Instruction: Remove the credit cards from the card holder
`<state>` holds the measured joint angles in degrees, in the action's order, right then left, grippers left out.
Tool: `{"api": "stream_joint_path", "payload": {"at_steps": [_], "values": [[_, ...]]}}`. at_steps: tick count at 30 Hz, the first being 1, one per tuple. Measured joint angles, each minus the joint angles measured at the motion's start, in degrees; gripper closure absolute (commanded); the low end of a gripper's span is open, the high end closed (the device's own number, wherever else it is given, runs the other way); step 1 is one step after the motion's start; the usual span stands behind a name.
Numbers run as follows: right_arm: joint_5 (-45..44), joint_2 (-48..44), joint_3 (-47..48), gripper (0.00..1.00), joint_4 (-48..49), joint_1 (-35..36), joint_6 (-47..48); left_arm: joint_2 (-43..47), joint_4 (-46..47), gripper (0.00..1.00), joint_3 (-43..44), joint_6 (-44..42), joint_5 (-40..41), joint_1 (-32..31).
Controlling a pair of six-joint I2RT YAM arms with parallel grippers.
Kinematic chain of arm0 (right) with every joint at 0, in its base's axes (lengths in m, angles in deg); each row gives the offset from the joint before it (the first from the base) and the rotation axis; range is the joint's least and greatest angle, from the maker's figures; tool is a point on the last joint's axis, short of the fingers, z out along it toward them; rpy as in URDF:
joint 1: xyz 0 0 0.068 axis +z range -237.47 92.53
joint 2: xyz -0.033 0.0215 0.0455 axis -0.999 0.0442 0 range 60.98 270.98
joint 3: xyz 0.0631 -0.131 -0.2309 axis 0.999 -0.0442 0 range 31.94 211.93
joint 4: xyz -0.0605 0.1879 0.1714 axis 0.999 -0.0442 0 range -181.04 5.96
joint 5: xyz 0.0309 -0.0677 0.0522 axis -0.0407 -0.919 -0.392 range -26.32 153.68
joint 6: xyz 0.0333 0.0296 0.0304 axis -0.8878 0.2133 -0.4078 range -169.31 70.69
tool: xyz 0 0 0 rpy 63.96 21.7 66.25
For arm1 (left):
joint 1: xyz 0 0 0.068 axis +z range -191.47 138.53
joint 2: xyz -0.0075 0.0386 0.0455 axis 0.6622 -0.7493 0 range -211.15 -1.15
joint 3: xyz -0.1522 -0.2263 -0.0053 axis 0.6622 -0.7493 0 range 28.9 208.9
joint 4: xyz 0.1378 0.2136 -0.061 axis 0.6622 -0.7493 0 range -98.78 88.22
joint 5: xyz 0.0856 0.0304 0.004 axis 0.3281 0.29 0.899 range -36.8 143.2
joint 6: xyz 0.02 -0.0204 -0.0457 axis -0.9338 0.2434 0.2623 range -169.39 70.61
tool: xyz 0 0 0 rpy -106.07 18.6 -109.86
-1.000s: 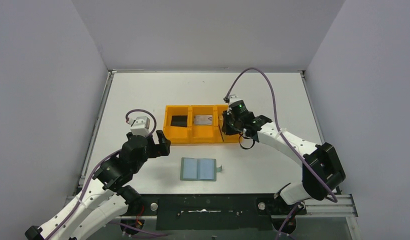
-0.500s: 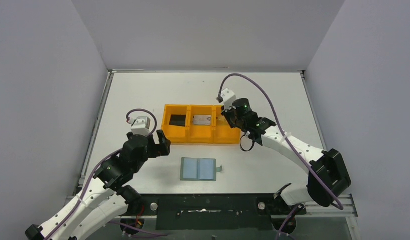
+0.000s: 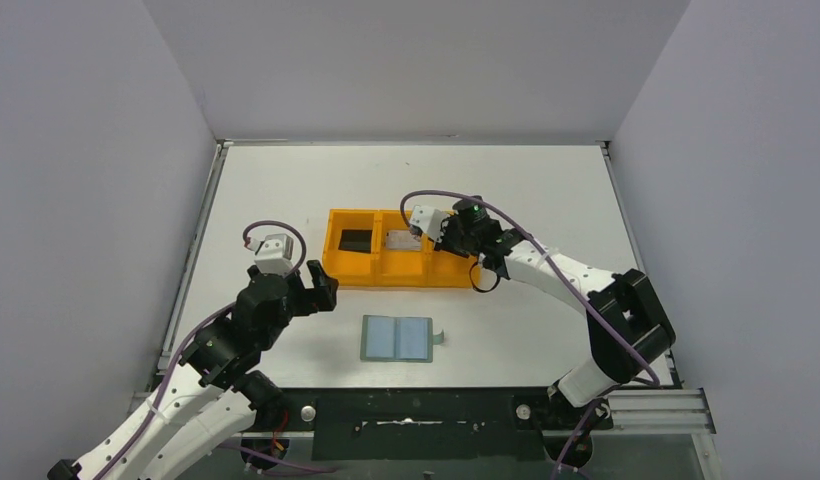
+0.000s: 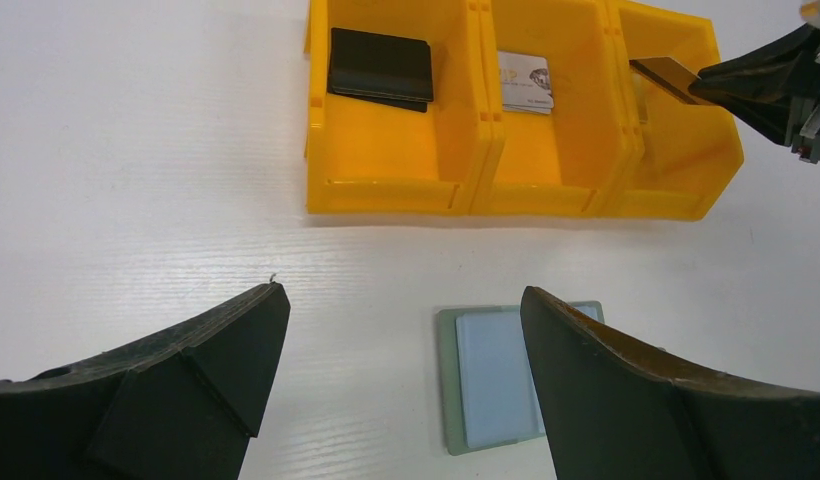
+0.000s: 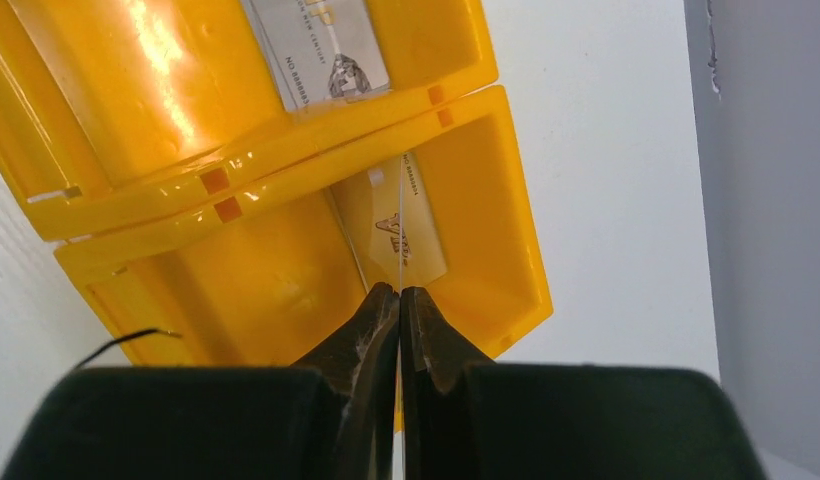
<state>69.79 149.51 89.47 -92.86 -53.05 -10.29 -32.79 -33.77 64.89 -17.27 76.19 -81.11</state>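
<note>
Since a second ago the right arm's wrist has turned, so that it now reaches across the right end of the tray, while the card holder has not shifted. The card holder (image 3: 397,338) lies open and flat on the counter (image 3: 286,180), pale blue inside up, near the front edge and well apart from both arms.

All the cards are out of it. The black card (image 4: 379,65) lies in the left compartment of the orange tray (image 4: 386,185), and the silvery card (image 4: 524,80) lies in the middle one. The tan-brown card (image 4: 664,73) is at the right compartment, pinched by one end in the right pincer (image 5: 399,292). Its fingers are pressed nearly together on the card's thin edge. Whether the card touches the compartment floor cannot be told.

The tray sits just behind the card holder, towards the middle of the counter. The left pincer (image 4: 403,292) hangs over bare counter to the left of the card holder. Its fingers are spread wide and hold nothing.
</note>
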Motion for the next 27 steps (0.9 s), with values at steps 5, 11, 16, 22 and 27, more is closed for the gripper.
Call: {"api": "stream_joint_path", "payload": {"at_steps": [5, 11, 16, 22, 27], "values": [[0.7, 2.1, 0.1, 1.00, -0.7, 0.0, 5.5, 0.0, 0.0, 0.12, 0.0, 0.0, 0.0, 0.0], [0.6, 5.6, 0.7, 1.00, -0.5, -0.8, 10.5, -0.1, 0.0, 0.12, 0.0, 0.0, 0.0, 0.0], [0.9, 7.8, 0.8, 1.00, 1.6, -2.3, 13.9, -0.1, 0.0, 0.12, 0.0, 0.0, 0.0, 0.1], [0.9, 9.7, 1.1, 0.99, 3.7, -3.0, 18.2, -0.2, 0.0, 0.12, 0.0, 0.0, 0.0, 0.1], [1.9, 10.7, 1.6, 0.97, 3.9, -3.2, 21.1, -0.5, 0.0, 0.12, 0.0, 0.0, 0.0, 0.2]]}}
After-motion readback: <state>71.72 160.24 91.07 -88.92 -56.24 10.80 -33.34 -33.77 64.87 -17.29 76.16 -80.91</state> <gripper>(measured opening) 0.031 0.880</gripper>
